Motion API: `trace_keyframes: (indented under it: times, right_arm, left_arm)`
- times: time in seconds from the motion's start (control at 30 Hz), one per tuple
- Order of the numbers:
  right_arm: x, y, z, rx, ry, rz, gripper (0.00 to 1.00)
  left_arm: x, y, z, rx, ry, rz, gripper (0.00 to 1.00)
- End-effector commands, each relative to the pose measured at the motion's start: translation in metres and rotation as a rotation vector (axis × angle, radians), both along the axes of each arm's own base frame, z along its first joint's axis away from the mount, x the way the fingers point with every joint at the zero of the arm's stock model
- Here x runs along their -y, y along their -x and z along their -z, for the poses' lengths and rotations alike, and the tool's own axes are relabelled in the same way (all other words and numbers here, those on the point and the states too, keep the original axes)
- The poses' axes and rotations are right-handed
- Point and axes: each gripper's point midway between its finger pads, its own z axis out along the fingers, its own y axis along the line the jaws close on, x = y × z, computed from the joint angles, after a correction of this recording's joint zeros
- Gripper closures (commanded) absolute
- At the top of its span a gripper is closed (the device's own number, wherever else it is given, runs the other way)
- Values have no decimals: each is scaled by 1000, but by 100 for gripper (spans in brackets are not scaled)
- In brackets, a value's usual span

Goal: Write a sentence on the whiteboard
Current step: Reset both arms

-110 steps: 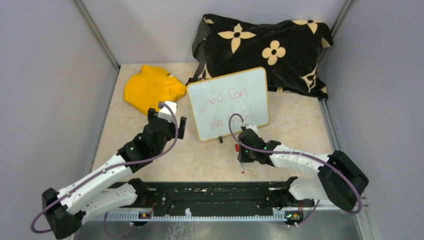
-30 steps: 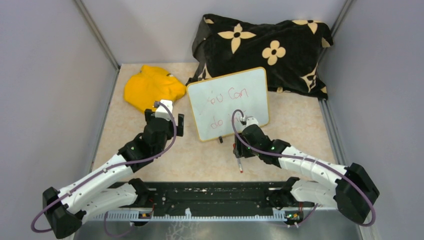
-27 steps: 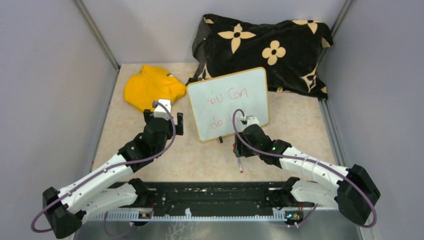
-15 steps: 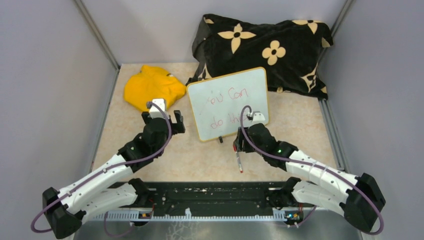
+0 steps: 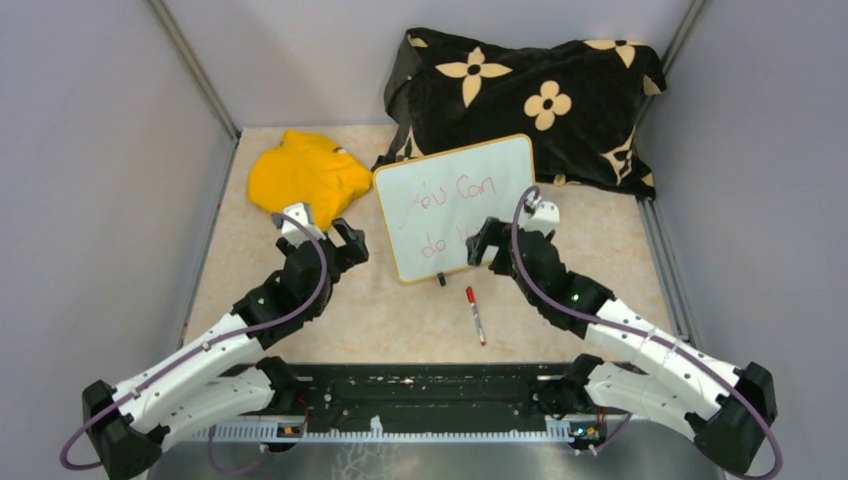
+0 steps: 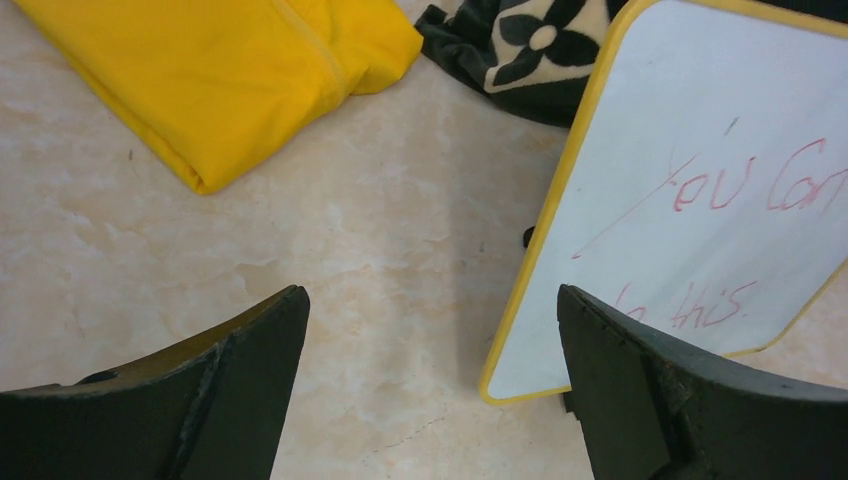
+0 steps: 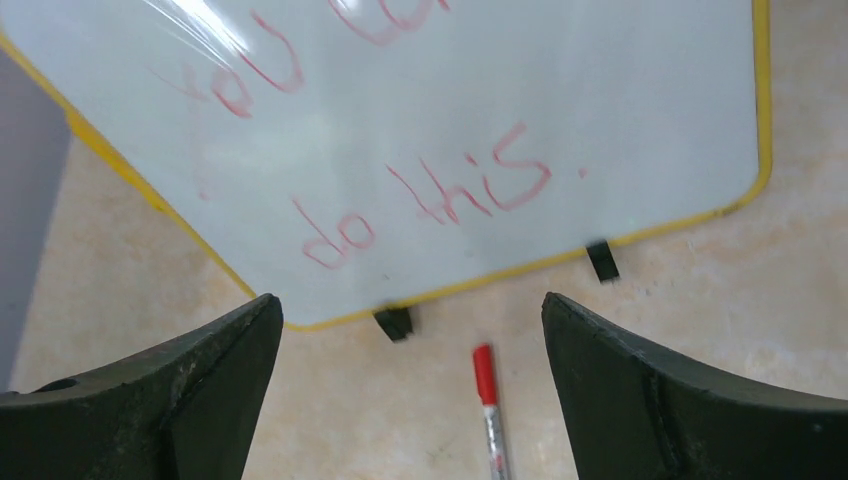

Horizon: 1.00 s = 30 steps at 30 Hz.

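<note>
The whiteboard stands on small black feet toward the back of the tabletop, apparently tipped back against the black flowered cushion, probably so that its face is turned up toward the arms and takes the pressure of writing. Its long side runs left to right, skewed a little so the right end sits farther back. The sentence follows that axis in two red lines, "You Can" over "do this", the tops of the letters toward the cushion; a dot after the last word suggests the writing is finished. The marker lies loose on the tabletop just in front of the board, pointing near to far with a red end toward the board. The right hand hangs over the near part of the board, spread wide and empty. The left hand is likewise wide open, gripping nothing, beside the board's left edge, near the yellow cloth.
</note>
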Motion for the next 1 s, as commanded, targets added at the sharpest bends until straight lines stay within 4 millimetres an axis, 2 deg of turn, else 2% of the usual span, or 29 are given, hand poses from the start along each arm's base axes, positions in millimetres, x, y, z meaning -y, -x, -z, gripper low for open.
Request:
trace_keyframes:
  times: [0.0,0.07,0.13,0.23,0.3,0.37,0.43,0.5,0.6,0.67,0.7,0.77,0.83,0.9,0.97]
  right_arm:
    - [2,-27,-121,263,0,21,1]
    - [0,-28,-153,327,-6,-1,1]
    - [-2,-24,-183,402,-53,-28,1]
    - [-1,-18,-217,504,-122,-47,1]
    - [3,-20,-233,518,-129,-17,1]
    - [3,-26,-240,486,-79,16,1]
    - [4,-32,-244,471,1,70,1]
    - [4,-34,-252,496,75,135,1]
    - [15,-42,-257,458,208,291,1]
    - [15,-51,-259,420,254,367,1]
    - [13,-54,-261,410,253,387,1]
    - [8,-56,-266,403,218,407,1]
    - [1,-57,-271,410,163,397,1]
    - [-4,-57,-278,433,106,384,1]
    - [-5,-54,-295,473,30,380,1]
  left_arm:
    - [25,0,-42,49,61,120,1]
    - [36,3,-64,87,34,216,1]
    - [37,4,-92,122,54,227,1]
    - [19,4,-119,160,81,145,7]
    - [2,3,-133,197,110,57,3]
    - [-9,3,-143,249,113,14,1]
    - [-5,3,-152,299,91,53,1]
    - [-6,0,-153,294,93,33,1]
    - [-18,-6,-137,190,149,-118,1]
    - [-22,-6,-125,118,221,-207,1]
    - [-15,-6,-131,119,209,-162,1]
    - [12,-7,-159,210,141,40,1]
    - [17,-4,-168,237,104,105,1]
    - [-9,-5,-171,244,79,-20,1]
    - [-40,-1,-177,276,73,-160,1]
